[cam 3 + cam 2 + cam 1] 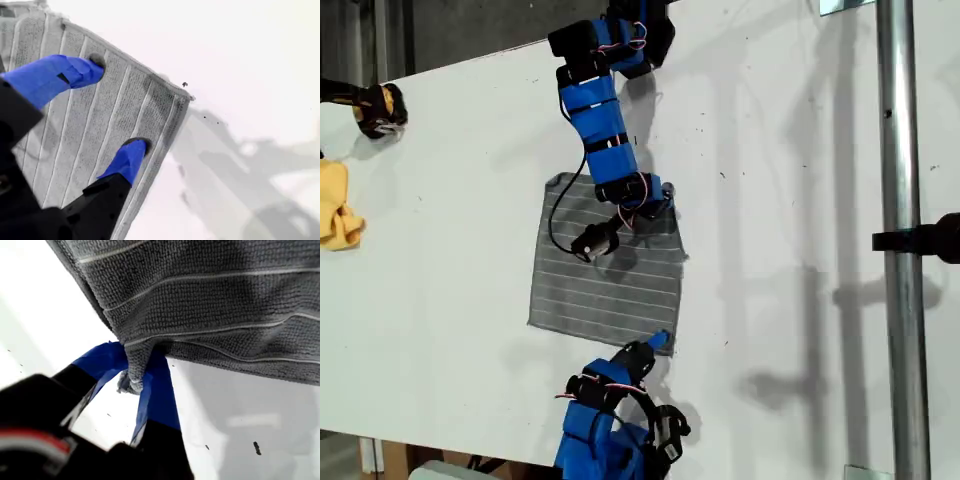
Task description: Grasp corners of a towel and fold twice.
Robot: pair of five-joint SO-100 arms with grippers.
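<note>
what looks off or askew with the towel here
The towel lies mostly flat, but one corner is bunched and pinched in my first gripper, lifting that edge. My second gripper sits open on the far corner without gripping. A yellow cloth lies crumpled at the exterior view's left edge.

The white table (770,200) lies bare to the exterior view's right of the grey striped fabric towel (605,280), as far as an upright metal pole (900,250). At that view's left edge, a crumpled yellow cloth (338,215) and a black-and-yellow object (380,108) are found.
</note>
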